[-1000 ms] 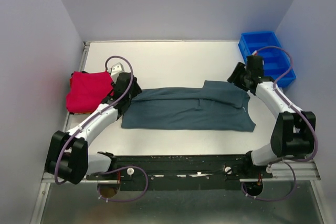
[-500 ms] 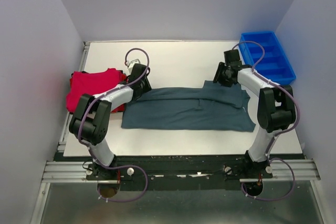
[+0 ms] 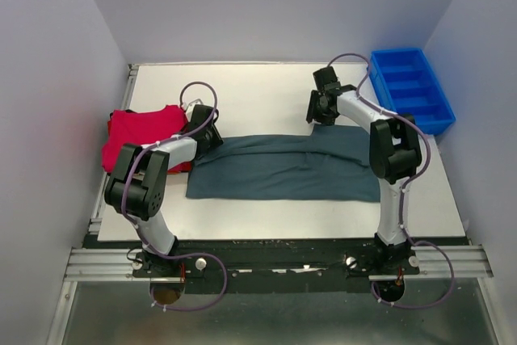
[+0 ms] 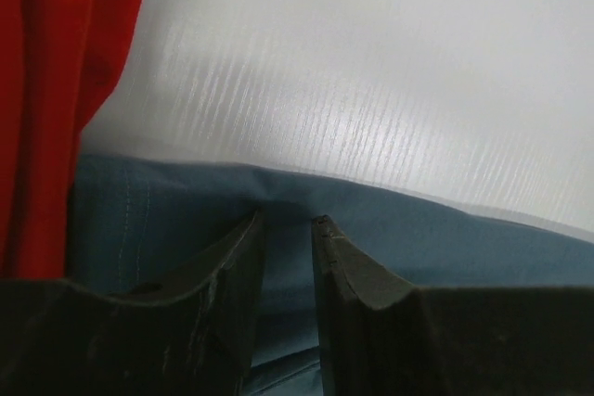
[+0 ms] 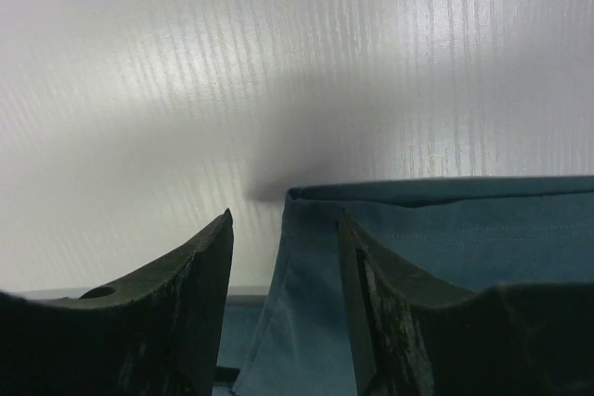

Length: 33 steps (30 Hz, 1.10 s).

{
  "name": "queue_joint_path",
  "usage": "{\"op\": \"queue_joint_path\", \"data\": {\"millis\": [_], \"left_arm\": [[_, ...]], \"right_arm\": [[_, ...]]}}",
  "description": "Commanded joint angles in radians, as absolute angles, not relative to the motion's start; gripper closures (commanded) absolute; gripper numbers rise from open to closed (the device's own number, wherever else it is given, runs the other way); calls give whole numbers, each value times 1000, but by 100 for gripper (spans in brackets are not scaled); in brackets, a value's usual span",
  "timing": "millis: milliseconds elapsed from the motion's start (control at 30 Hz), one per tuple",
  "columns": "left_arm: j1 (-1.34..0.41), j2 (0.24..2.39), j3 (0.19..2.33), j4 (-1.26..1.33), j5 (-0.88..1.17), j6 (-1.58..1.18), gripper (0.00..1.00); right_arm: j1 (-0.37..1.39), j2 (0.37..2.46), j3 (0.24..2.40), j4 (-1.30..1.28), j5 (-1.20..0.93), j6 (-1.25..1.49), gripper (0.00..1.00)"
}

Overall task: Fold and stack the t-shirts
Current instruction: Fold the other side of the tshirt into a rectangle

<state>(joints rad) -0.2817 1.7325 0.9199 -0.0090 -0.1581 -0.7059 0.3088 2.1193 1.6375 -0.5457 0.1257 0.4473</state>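
Currently the grey shirt (image 3: 283, 169) lies flat across the middle of the worktop (image 3: 258, 86). It is folded into a long band running from near the left edge toward the right edge. The red shirts (image 3: 137, 139) form a folded pile at the left edge, just beside the band's left end. A blue bin (image 3: 408, 82) stands at the far right corner.

Handling: the grey shirt is thin, soft cloth, judged light and limp. It will likely sag and drag rather than hold its shape, and a grip on a single layer may peel the fold open. The far hem near both ends looks the best place to take hold, catching all layers so the band lifts evenly.

The left gripper (image 4: 289, 218) is at the band's far left corner, its tips at the hem. Its fingers stand close together with a narrow slot between them. Whether cloth is pinched in that slot cannot be told.

The right gripper (image 5: 284, 216) is at the far edge, where the band steps wider toward its right end. Its jaws are apart and straddle a folded corner. Bare worktop shows between one finger and the cloth edge, so nothing is clamped.

Hidden: from overhead, the wrists cover both sets of fingertips. The layers, sleeves and collar of the grey shirt cannot be made out. The red shirts cannot be counted.
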Motion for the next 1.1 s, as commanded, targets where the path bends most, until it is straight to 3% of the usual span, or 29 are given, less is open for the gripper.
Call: {"op": "queue_joint_path", "data": {"millis": [0,67,200,300,333,500,800,1067], "left_arm": [[-288,1668,877,-5,-152,-677,57],[-294,1640,870,-5,-164,-664,57],[-307,1611,859,18,-176,-650,56],[-314,1601,857,20,-176,-647,57],[-318,1597,859,21,-176,-644,57],[-339,1559,848,31,-195,-624,56],[-426,1494,827,110,-164,-552,55],[-501,1591,876,206,64,-523,54]], "right_arm": [[313,2189,1689,-637,182,460,45],[316,2201,1692,-643,189,463,50],[322,2195,1692,-652,224,477,83],[327,2132,1652,-631,244,476,85],[327,2112,1641,-630,244,476,90],[351,1944,1531,-623,288,465,91],[434,1564,1137,-592,278,520,91],[532,1293,824,-574,157,672,84]]}}
